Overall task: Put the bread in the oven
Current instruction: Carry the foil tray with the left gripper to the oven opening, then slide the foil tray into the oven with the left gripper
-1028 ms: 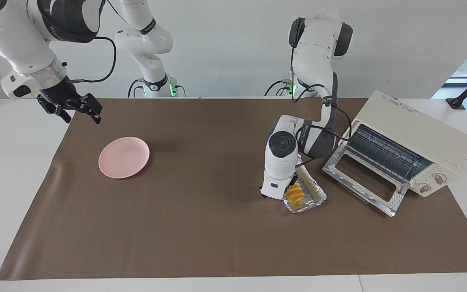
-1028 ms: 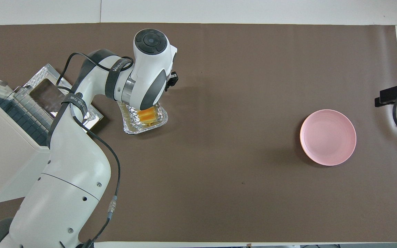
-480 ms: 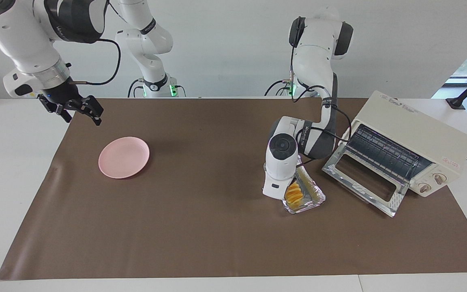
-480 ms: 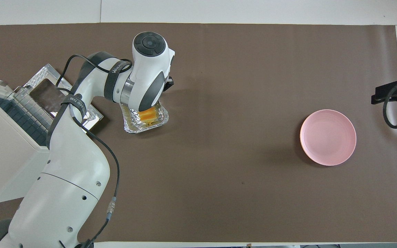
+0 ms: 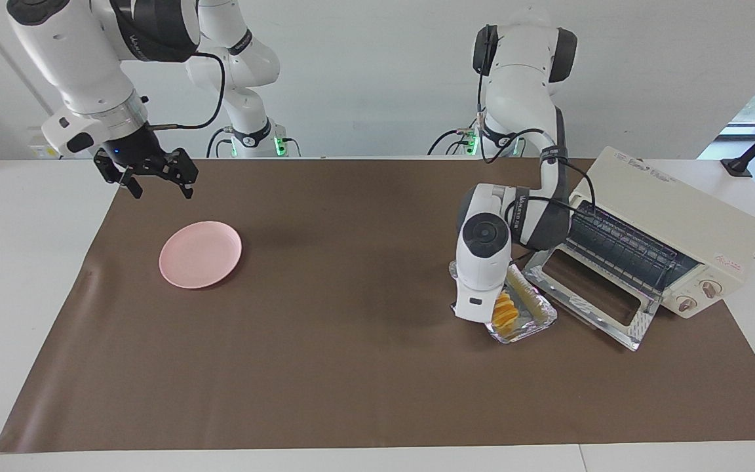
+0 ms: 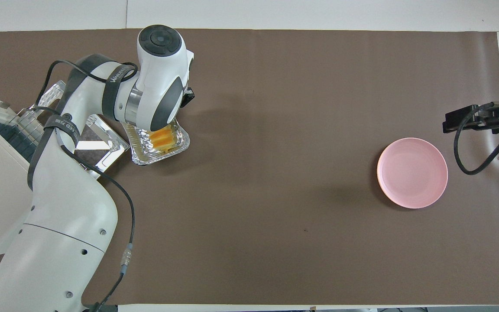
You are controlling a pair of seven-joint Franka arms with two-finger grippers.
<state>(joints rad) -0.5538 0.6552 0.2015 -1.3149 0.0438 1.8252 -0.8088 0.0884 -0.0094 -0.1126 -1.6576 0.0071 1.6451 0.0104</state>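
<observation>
Working the left arm's end of the brown mat (image 5: 351,380), since that is where the oven (image 5: 669,210) is sitting. Its glass door (image 5: 587,298) is lying dropped open on the mat with the rack exposed, so the mouth is ready for loading.

I'm reaching my left arm (image 5: 482,255) down just beside the open door, wrist pointing at the table. The foil tray (image 5: 541,321) is sitting right under it, one corner almost touching the door's edge. The bread (image 5: 503,314) is lying inside that tray, not in the oven yet.

My left gripper (image 5: 480,319) is sitting closed tight. The fingers are hiding under the wrist housing in both views, so I'm judging what they're on: the tray's rim, on the side away from the oven. Reasoning: pinching the foil lets me move loaf and tray as one, without crushing the ridged slices.

Next move, as I'm reading it, is sliding or lifting the tray over the door and onto the rack. Risk: thin foil buckling, or the tray's corner catching the door's lip.

The pink plate (image 5: 200,254) is sitting well apart, toward the right arm's end, doing nothing here.

My right gripper (image 5: 161,189) is hanging in the air with jaws wide and nothing in them, over the mat's edge near the plate. That arm is waiting, clear of the left arm's path.
</observation>
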